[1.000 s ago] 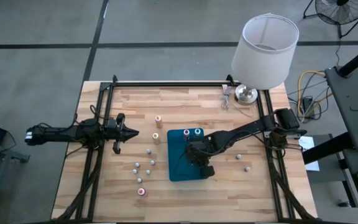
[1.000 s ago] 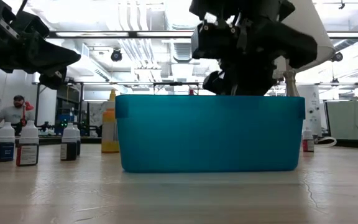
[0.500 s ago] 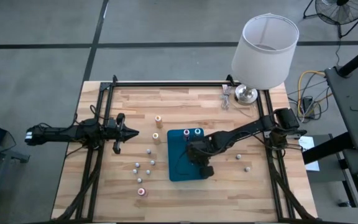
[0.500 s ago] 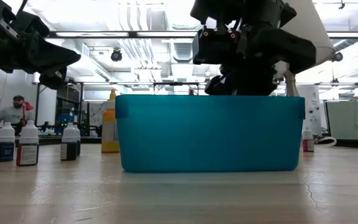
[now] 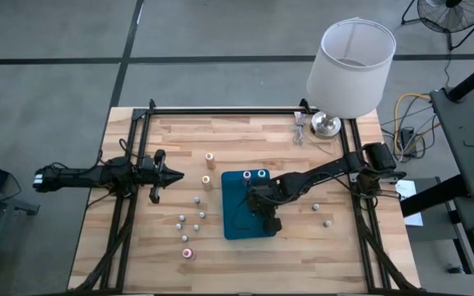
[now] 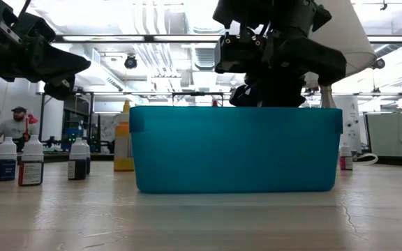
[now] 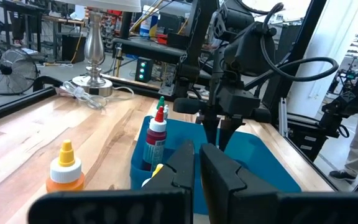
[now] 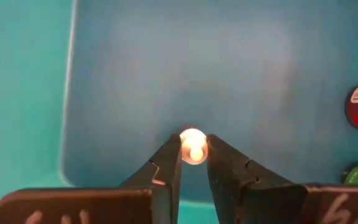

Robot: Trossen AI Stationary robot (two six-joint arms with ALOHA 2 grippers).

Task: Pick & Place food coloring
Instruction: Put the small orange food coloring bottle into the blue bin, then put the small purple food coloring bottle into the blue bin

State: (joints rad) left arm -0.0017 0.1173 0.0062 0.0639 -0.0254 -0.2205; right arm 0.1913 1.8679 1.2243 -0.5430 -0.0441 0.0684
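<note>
Food coloring bottle (image 8: 193,147), cap toward my wrist camera and long axis upright, sat pinched between my right gripper (image 8: 193,163) fingers inside the teal tray (image 5: 234,215); my left gripper (image 5: 171,175), closed, waited at nine o'clock.

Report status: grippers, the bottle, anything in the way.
Right gripper shut on a small food coloring bottle, low inside the teal tray. Left gripper parked at table's left. Nothing blocking.
</note>
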